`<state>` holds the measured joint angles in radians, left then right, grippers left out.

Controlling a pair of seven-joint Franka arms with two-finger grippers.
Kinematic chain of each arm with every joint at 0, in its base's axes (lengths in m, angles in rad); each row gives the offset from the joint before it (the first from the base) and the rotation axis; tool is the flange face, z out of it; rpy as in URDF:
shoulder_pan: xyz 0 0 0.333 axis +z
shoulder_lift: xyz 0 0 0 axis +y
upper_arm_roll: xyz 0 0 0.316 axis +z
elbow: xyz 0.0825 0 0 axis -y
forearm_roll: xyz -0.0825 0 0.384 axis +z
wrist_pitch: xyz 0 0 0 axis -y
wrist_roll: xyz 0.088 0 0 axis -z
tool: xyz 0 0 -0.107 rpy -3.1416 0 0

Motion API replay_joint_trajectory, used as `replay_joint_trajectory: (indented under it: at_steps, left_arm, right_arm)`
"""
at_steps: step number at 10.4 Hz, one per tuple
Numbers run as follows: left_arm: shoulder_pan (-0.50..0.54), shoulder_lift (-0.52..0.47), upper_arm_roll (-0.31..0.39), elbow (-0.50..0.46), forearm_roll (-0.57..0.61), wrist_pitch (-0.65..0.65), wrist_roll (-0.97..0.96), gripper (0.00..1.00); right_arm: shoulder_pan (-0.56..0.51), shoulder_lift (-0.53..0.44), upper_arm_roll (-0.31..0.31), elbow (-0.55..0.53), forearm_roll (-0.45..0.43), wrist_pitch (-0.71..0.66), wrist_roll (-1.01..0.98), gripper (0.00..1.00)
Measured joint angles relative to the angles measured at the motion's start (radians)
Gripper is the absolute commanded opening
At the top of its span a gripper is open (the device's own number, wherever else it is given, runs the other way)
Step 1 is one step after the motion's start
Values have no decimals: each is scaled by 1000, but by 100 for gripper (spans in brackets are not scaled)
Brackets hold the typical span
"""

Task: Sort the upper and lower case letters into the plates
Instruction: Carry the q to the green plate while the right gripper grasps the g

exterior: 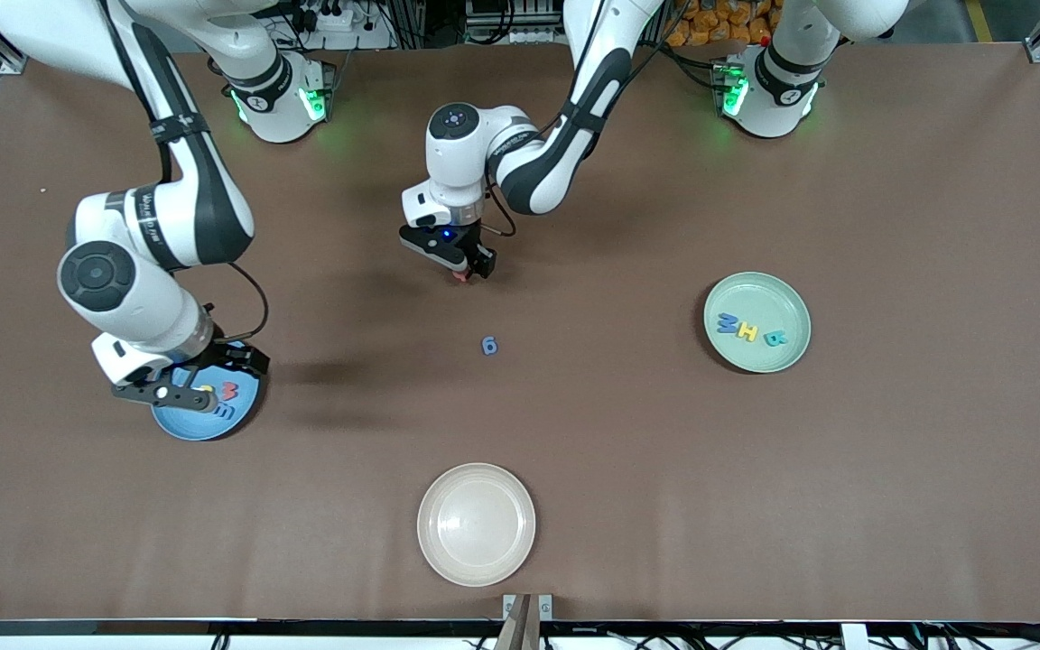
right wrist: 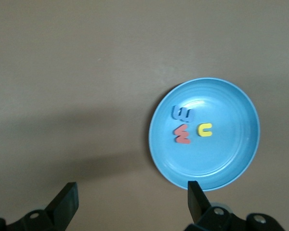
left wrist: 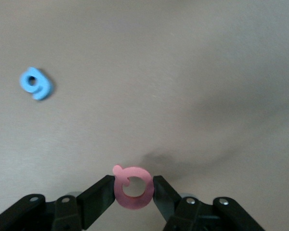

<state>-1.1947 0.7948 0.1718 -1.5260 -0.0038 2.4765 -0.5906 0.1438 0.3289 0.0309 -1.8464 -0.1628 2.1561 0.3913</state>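
The red letter point(left wrist: 133, 188) is a small, chunky rounded form with a short tail, pinched between the jaws of the left gripper point(exterior: 464, 269) and held above the bare brown surface point(exterior: 628, 469) near its middle. In the front view only a sliver of red shows under the fingers.

A blue letter point(exterior: 489, 345) (a loop with a hooked tail) lies alone on the surface, nearer the front camera than the left gripper.

The sky blue plate point(right wrist: 241, 144) sits toward the right arm's end of the table and carries three letters close together: a blue one point(right wrist: 182, 113), a red one point(right wrist: 182, 134) and a yellow one point(right wrist: 204, 129). From the front the right gripper point(exterior: 179, 394) hangs over this plate with jaws spread wide and empty, covering part of it, so the letters are only partly seen there.

The mint green plate point(exterior: 735, 289) lies toward the left arm's end and holds a blue letter point(exterior: 728, 323), a yellow H point(exterior: 747, 331) and a teal letter point(exterior: 775, 339), lined up side by side.

A cream-white plate point(exterior: 448, 560) sits nearest the front camera, well apart from the rest.
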Motion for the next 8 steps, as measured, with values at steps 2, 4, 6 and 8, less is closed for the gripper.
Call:
replay_joint_trajectory:
  at_steps: [2, 4, 6, 8]
  left_arm:
    - [53, -42, -19, 7, -3, -81, 28, 21]
    - [182, -121, -79, 11, -19, -204, 150, 21]
    - [303, -184, -110, 9, -22, -328, 282, 21]
    - [382, -205, -116, 5, -23, -403, 397, 21]
  right_arm:
    - [37, 10, 0, 0, 1, 3, 0, 100]
    - [71, 23, 1, 0, 18, 8, 0, 100]
    - [111, 32, 1, 1, 47, 26, 0, 100]
    - [165, 48, 2, 7, 66, 50, 0, 100]
